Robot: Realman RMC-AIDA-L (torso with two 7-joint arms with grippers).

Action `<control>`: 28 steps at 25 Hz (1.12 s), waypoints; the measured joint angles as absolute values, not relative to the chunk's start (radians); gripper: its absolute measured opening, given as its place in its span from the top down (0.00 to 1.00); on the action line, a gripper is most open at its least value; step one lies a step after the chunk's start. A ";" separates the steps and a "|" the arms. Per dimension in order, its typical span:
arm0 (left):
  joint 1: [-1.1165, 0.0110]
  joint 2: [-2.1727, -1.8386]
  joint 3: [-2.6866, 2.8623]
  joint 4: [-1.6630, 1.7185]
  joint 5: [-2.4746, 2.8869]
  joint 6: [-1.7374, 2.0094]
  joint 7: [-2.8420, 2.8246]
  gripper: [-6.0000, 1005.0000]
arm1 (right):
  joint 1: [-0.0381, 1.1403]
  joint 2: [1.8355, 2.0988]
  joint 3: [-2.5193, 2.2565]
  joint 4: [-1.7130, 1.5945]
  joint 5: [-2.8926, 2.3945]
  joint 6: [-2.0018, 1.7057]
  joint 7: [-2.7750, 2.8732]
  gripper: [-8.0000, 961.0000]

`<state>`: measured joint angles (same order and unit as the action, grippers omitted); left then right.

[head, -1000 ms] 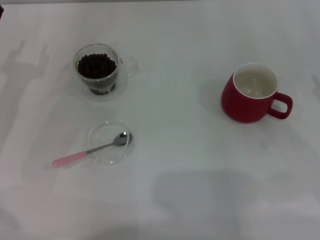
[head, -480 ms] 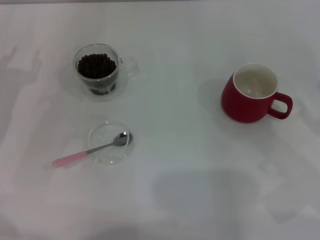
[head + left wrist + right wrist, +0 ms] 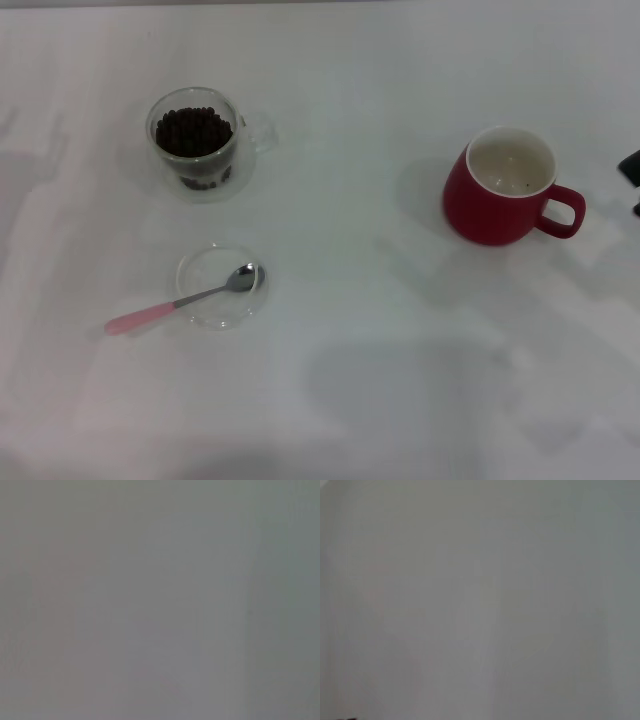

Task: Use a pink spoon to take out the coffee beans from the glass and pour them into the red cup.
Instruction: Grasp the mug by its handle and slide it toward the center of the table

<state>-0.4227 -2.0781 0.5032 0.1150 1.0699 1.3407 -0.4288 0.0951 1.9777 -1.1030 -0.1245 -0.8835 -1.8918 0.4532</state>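
Nothing has been picked up yet: the pink spoon (image 3: 180, 299) lies with its metal bowl resting inside a shallow glass dish (image 3: 221, 286) and its pink handle sticking out over the rim onto the white table (image 3: 340, 400), on the robot's left and nearer to it than the glass (image 3: 197, 142). The glass stands farther back on the same side, filled close to the top with coffee beans (image 3: 192, 130), its clear handle pointing toward the middle. The red cup (image 3: 505, 186) sits well apart on the right, upright, handle facing outward, and looks almost empty inside. Of the right gripper (image 3: 630, 172) only a dark sliver shows at the right edge of the head view, just beyond the cup's handle, and I cannot tell whether its fingers are wide or narrow; the left gripper is not in view, and both wrist views show only blank surface. The first step appears to be grasping the spoon, and the free handle is the sensible place to take it, well away from the dish rim so the dish is not tipped or dragged. Room is generous: bare table lies between dish, glass and cup, so the carry across to the cup is unobstructed. The cup's handle sits closest to the right edge.
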 joint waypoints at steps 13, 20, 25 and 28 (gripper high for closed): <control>-0.384 -2.071 0.503 0.138 1.068 1.334 -0.417 0.41 | 0.104 2.014 -1.176 -0.116 -0.939 -1.743 0.441 0.22; -0.368 -2.072 0.503 0.154 1.073 1.338 -0.421 0.41 | 0.109 2.024 -1.172 -0.098 -0.928 -1.619 0.411 0.22; -0.342 -2.073 0.505 0.170 1.083 1.360 -0.423 0.41 | 0.114 2.025 -1.167 -0.084 -0.881 -1.597 0.369 0.22; -0.331 -2.073 0.505 0.175 1.086 1.378 -0.424 0.41 | 0.117 2.025 -1.167 -0.079 -0.855 -1.580 0.351 0.22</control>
